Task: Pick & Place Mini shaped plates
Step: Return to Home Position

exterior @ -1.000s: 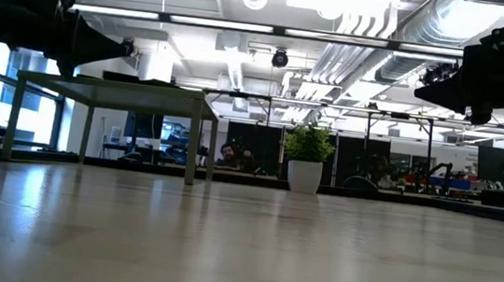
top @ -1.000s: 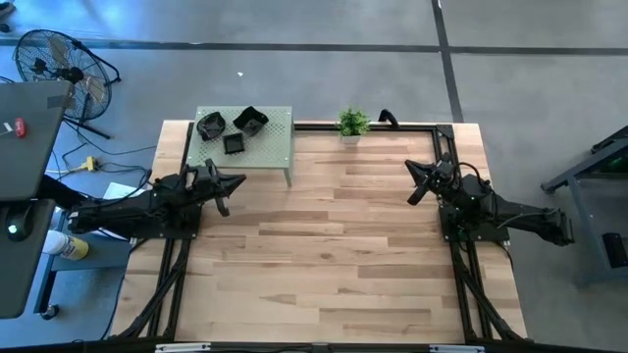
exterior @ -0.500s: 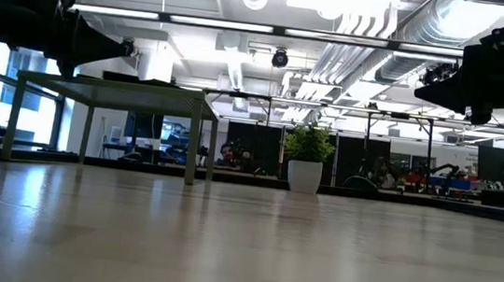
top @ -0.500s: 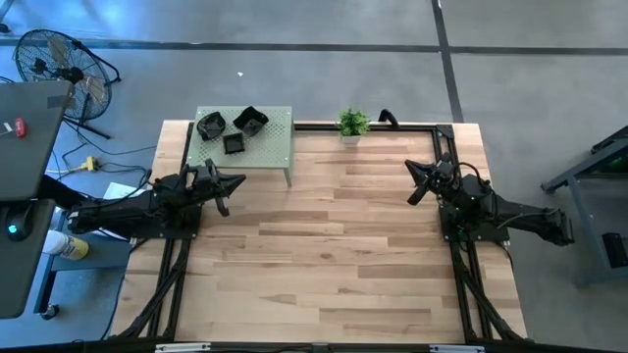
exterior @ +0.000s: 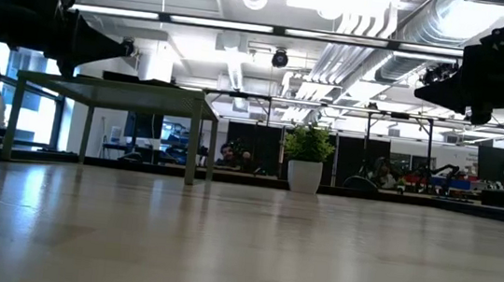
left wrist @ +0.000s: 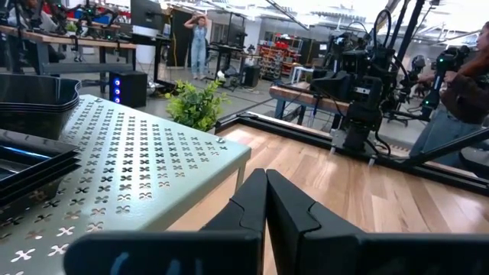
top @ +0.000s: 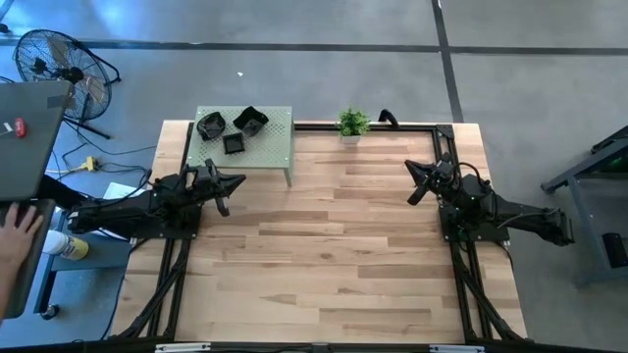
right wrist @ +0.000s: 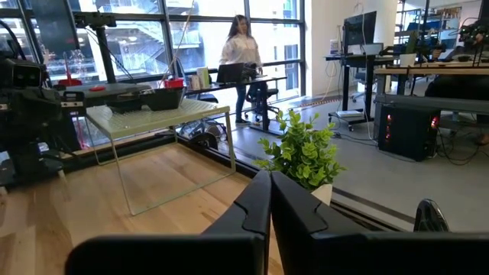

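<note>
The mini shaped plates are glossy black dishes in three small stacks [top: 211,126], [top: 250,121], [top: 234,144]. They rest on a pale green perforated stand [top: 275,147] at the table's far left. The left wrist view shows two stacks [left wrist: 34,95], [left wrist: 23,164] on it. My left gripper [top: 238,182] [left wrist: 266,195] hangs shut just near of the stand, touching nothing. My right gripper [top: 412,175] [right wrist: 270,198] waits shut at the table's right, above the wood, pointing left.
A small green potted plant [top: 353,124] [right wrist: 302,153] stands at the table's far edge, right of the stand. The stand's legs [exterior: 193,144] rise from the wood. A black frame rail [top: 392,125] runs along the far edge. A person's hand [top: 15,235] shows beyond the left edge.
Both arms and the plates have kept still. Beyond the table's left edge, a person's hand has come into the high view, and a person shows at the left of the low view.
</note>
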